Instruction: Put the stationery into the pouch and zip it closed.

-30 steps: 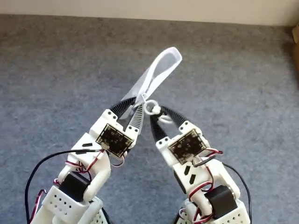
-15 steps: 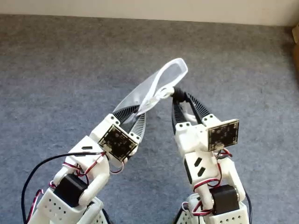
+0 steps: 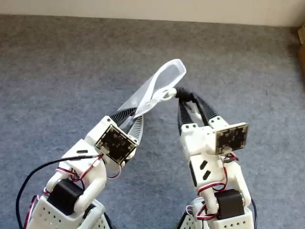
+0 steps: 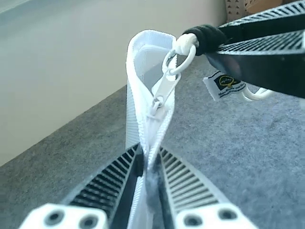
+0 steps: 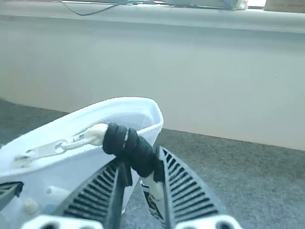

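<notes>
A translucent white pouch point(image 3: 159, 82) is held up off the grey table between both arms. My left gripper point(image 3: 133, 116) is shut on the pouch's near end, and its black ribbed fingers clamp the zipper seam point(image 4: 148, 157). My right gripper point(image 3: 183, 94) is shut on the black-wrapped cord of the zipper pull point(image 3: 165, 94), close to the pouch's far rounded end. In the left wrist view the metal pull point(image 4: 164, 86) hangs from the ring at the end of the wrapped cord in the right gripper. In the right wrist view the pull point(image 5: 50, 149) lies along the pouch top point(image 5: 109, 112), ahead of my right gripper point(image 5: 137, 155). Pale shapes show faintly through the pouch wall point(image 5: 53, 192).
Grey carpet-like table surface point(image 3: 62, 71) stretches all around. A pale wall point(image 3: 143, 8) runs along the far edge. A brown box corner point(image 3: 301, 43) sits at the far right. A small printed label point(image 4: 221, 84) dangles under the right gripper.
My right gripper has travelled from beside the left gripper out to the pouch's far end, taking the zipper pull with it. The pouch has swung a little; the left arm has drawn slightly back.
</notes>
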`<state>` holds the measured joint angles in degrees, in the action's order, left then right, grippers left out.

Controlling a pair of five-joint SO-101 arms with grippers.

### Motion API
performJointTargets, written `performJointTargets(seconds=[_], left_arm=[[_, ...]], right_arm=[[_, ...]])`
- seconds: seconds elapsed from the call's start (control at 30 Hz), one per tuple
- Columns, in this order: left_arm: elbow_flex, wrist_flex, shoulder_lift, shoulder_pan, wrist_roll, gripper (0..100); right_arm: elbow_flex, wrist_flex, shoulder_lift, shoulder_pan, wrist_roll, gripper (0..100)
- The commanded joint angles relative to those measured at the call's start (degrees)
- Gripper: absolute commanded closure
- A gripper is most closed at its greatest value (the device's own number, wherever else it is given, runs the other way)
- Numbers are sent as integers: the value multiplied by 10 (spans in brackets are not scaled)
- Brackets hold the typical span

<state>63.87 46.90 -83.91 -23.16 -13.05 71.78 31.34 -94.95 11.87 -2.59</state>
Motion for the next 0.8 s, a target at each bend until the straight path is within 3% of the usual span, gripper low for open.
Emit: performJointTargets(seconds=[0.0, 0.4, 0.63, 0.77], left_arm=[[-43, 34, -9, 30, -26, 994], [-111, 126, -17, 31, -57, 994], [-127, 200, -140, 36, -83, 994], [-125, 232, -193, 86, -84, 994]], right_arm=[[-36, -29, -12, -48, 16, 991], [-36, -29, -12, -73, 31, 991], [-36, -29, -12, -73, 31, 991], [-36, -29, -12, -73, 31, 991]])
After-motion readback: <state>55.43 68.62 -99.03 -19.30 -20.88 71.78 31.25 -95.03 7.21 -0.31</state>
